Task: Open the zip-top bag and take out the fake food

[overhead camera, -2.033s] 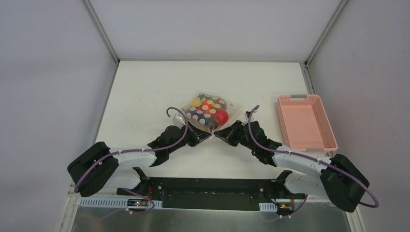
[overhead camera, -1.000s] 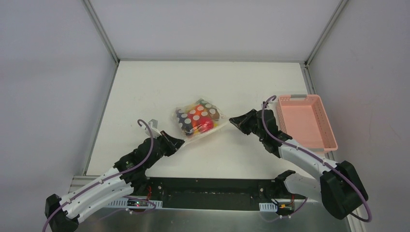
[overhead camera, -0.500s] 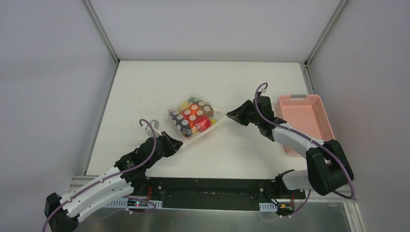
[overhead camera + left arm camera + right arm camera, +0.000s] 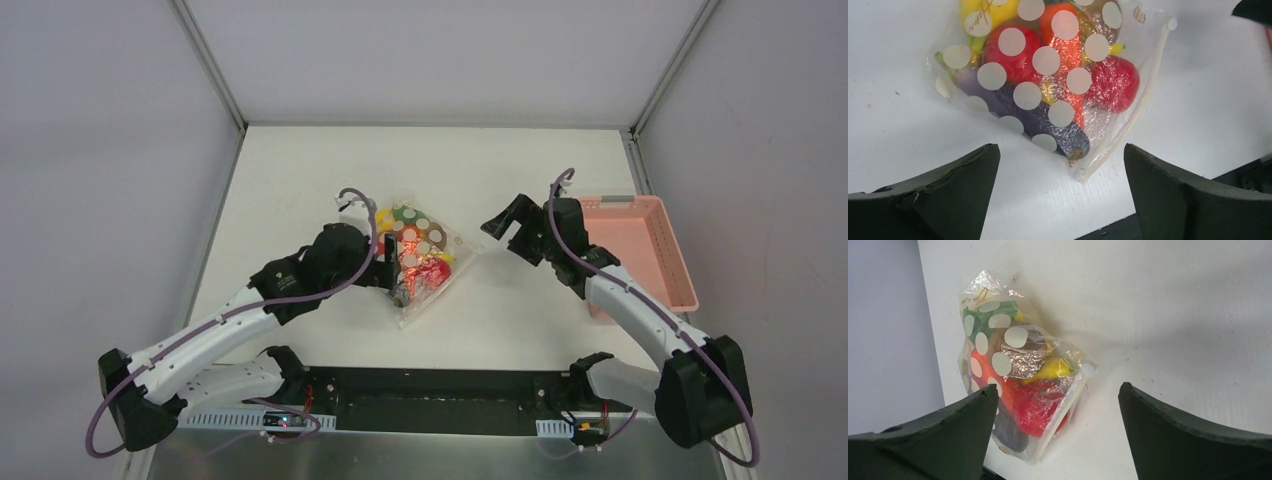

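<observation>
The zip-top bag (image 4: 422,255), clear with white dots, lies flat on the white table, and neither gripper touches it. The fake food is packed inside: a red piece (image 4: 1113,82), a purple eggplant (image 4: 1048,125), an orange piece (image 4: 1068,45) and a yellow banana (image 4: 1053,369). The bag's zip strip (image 4: 1143,95) runs along its right edge to a white slider (image 4: 1172,23). My left gripper (image 4: 385,270) hangs open at the bag's left edge with nothing between its fingers (image 4: 948,200). My right gripper (image 4: 505,228) is open and empty, a little right of the bag.
A pink slotted basket (image 4: 630,250) stands at the right edge of the table, just behind my right arm. Grey walls close in the table on both sides. The black base rail runs along the near edge.
Both grippers went from shut on the bag's corners to open and let it drop. My left arm swung forward over the bag's left side. The bag turned and settled on the table.
</observation>
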